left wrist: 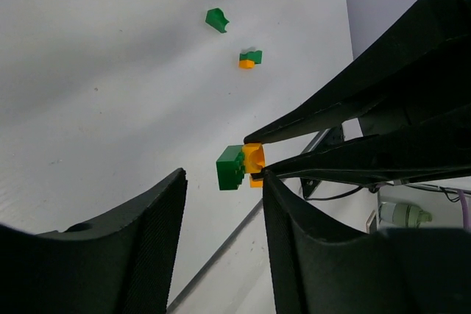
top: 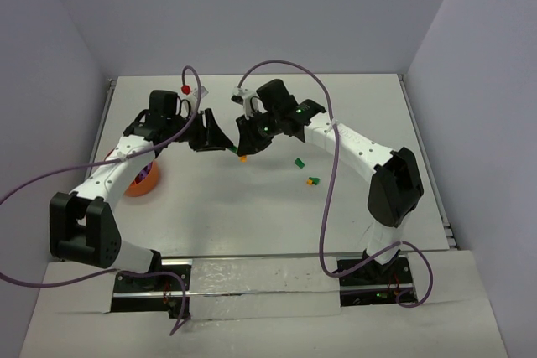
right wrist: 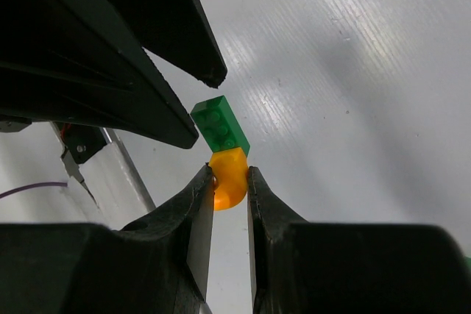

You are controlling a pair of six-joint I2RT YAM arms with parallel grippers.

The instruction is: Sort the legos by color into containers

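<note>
Seemingly a try at pulling two joined legos apart, at mid-frame in the top view.
Shows the right claw [right wrist: 230,182] clamped tight on the orange piece [right wrist: 227,185], with the green brick [right wrist: 221,126] stuck to it and jutting toward the left claw [left wrist: 223,178], spread apart and gripping nothing. Leaves the orange bowl [top: 144,182] at left of the top view, partly under the left arm, well apart from the pair; also a green lego [left wrist: 216,19] and a second green-and-orange pair [left wrist: 250,57] loose on the surface [top: 252,215]. Could go wrong through a skewed pinch on the green brick: likely to flick it away, or to twist the orange piece out of a slim hold.
</note>
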